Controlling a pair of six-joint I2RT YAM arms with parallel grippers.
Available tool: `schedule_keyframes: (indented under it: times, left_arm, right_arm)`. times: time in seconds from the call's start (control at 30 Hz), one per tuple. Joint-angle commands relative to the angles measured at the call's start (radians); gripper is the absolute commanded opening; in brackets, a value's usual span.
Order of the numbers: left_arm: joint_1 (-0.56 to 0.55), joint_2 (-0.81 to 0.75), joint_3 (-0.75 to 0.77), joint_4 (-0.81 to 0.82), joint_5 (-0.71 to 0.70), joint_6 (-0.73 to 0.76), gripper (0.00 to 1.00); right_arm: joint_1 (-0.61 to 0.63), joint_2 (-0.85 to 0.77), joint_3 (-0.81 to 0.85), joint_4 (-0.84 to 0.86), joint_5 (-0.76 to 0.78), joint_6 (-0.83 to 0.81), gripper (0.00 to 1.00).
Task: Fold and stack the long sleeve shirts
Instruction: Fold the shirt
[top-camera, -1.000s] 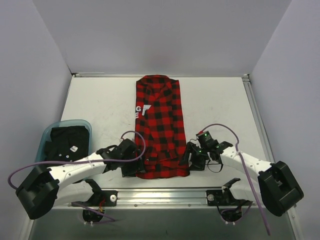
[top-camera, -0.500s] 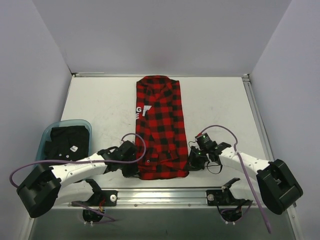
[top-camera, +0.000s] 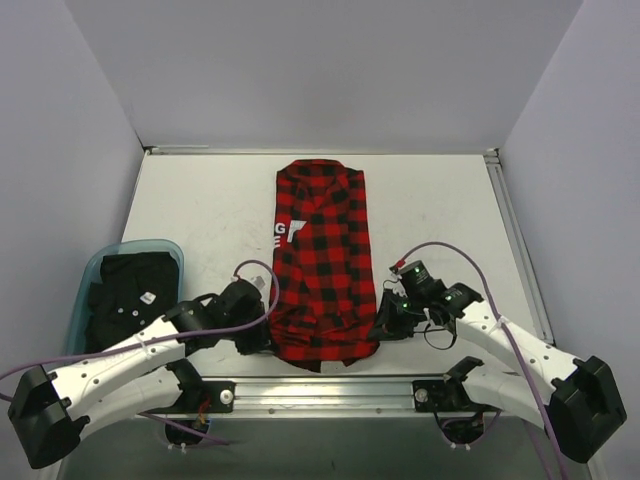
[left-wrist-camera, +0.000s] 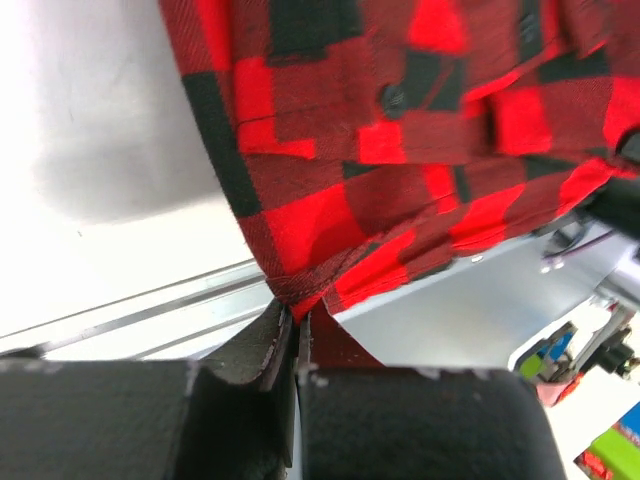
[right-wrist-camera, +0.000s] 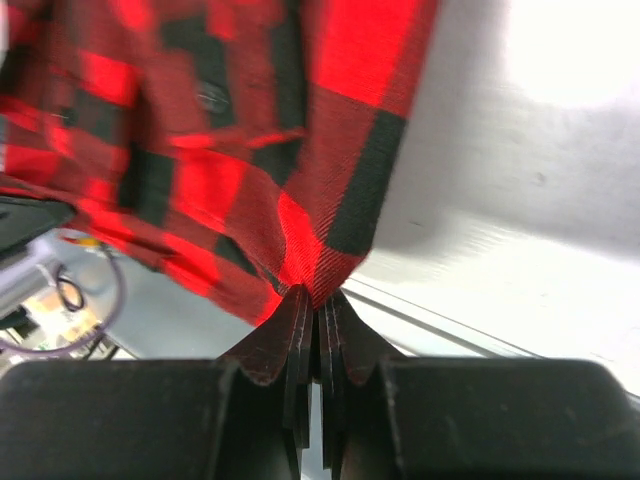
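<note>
Between the 2 claws, at the near edge of the table (top-camera: 200, 210), lies the shirt (top-camera: 325, 250), folded into 1 long strip. Its long axis runs straight away from both claws toward the far wall, collar at the far end. At the near left corner sits the left claw (top-camera: 264, 338), and at the near right corner the right claw (top-camera: 383, 326), so each arm is nearest its own corner and neither leads.

Both claws are closed on cloth. From the left wrist, the left claw (left-wrist-camera: 292, 318) has its jaws pressed together on the hem corner, with the shirt (left-wrist-camera: 400, 150) spreading up and away from them. From the right wrist, the right claw (right-wrist-camera: 318, 300) pinches the other corner the same way, the shirt (right-wrist-camera: 230, 150) fanning out beyond it. The hem between them looks rumpled and seems slightly raised.

Both arms lie low, forearms slanting inward from their bases. A bin (top-camera: 100, 270) of dark clothes sits left of the left claw.

The next move probably carries the hem forward along the long axis, so both claws should travel level and together
</note>
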Motion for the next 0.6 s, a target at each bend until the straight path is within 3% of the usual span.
schedule_keyframes:
  times: [0.0, 0.33, 0.57]
  left_arm:
    - [0.044, 0.046, 0.172, -0.066, -0.039, 0.051, 0.02]
    - [0.375, 0.356, 0.511, 0.028, 0.039, 0.264, 0.03]
    - [0.458, 0.658, 0.745, 0.083, 0.052, 0.347, 0.05]
  right_arm:
    - [-0.029, 0.012, 0.125, -0.081, -0.011, -0.035, 0.00]
    - [-0.210, 0.284, 0.487, -0.097, -0.071, -0.120, 0.00]
    - [-0.302, 0.534, 0.728, -0.096, -0.105, -0.165, 0.00]
